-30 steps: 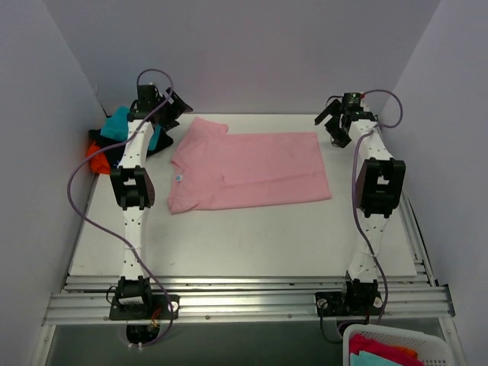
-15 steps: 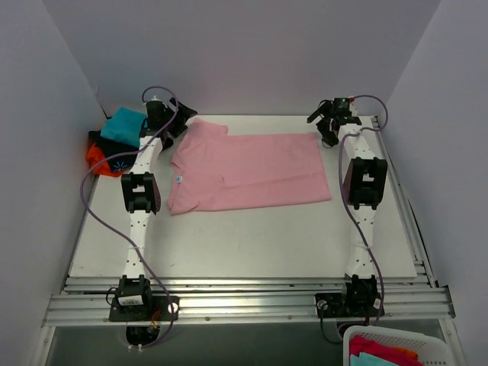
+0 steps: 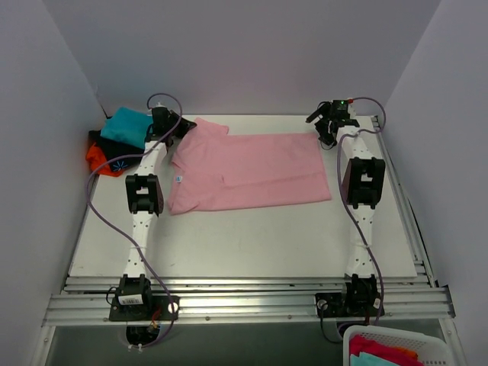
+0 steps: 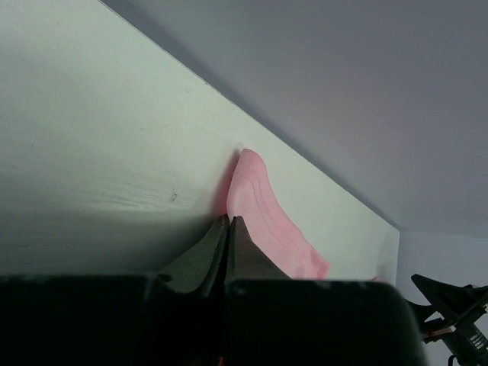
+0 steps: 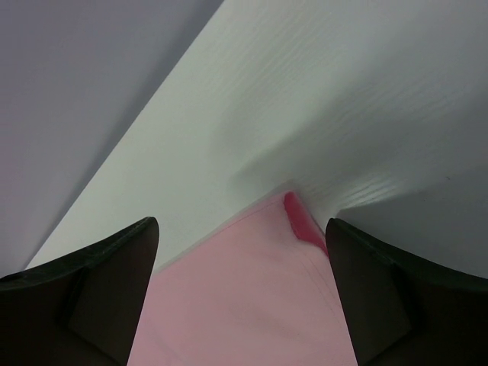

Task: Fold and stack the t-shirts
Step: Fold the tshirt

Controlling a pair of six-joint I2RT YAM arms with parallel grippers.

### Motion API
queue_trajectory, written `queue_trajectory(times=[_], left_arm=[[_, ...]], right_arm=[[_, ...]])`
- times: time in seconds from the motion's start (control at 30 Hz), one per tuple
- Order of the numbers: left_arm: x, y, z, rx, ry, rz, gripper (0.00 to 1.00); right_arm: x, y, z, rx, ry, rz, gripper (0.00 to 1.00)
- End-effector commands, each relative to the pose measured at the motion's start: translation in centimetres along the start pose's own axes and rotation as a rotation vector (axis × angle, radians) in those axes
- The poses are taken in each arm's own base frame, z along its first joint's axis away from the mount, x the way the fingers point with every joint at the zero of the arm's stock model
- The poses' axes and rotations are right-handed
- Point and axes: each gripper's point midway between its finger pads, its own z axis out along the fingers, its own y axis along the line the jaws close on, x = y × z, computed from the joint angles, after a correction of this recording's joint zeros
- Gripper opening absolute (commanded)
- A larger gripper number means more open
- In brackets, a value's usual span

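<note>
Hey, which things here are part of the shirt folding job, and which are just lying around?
Part of the job:
pink tee
teal tee
black tee
orange-red tee

Lying about:
white basket of cloth, off the table's near right corner

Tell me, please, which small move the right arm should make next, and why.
Probably close the right end effector on the far corner of the pink t-shirt, perhaps after a slight descent. Its fingers stand open on either side of that corner, while the left end effector looks shut on the shirt's other far edge, so both arms could then lift the cloth for the fold.
</note>
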Motion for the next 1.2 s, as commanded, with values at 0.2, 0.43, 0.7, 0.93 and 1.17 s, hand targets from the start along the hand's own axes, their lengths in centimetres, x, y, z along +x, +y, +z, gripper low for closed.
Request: queue_trajectory(times=[0.2, 0.43, 0.7, 0.93, 1.17], left_arm=[[1.0, 2.2, -0.4, -0.059, 0.055, 0.010, 0.02], [0.1, 2.0, -1.2, -0.057, 0.057, 0.006, 0.02], [0.2, 1.9, -1.2, -0.050, 0.063, 0.001, 0.02], [-1.5, 3.0, -1.9, -0.052, 0.052, -0.018, 0.02], [-4.0, 1.1, -3.6, -0.059, 0.019, 0.023, 0.02]], right_arm=[[-1.0, 2.1, 0.2, -0.032, -0.054, -0.025, 0.73], [-0.2, 3.1, 0.4, -0.015, -0.063, -0.032, 0.56], [0.0, 1.5, 0.1, 0.044, -0.042, -0.043, 0.01], [0.1, 0.7, -0.3, 0.074, -0.039, -0.075, 0.00], [-1.2, 1.4, -1.2, 0.055, -0.064, -0.075, 0.00]])
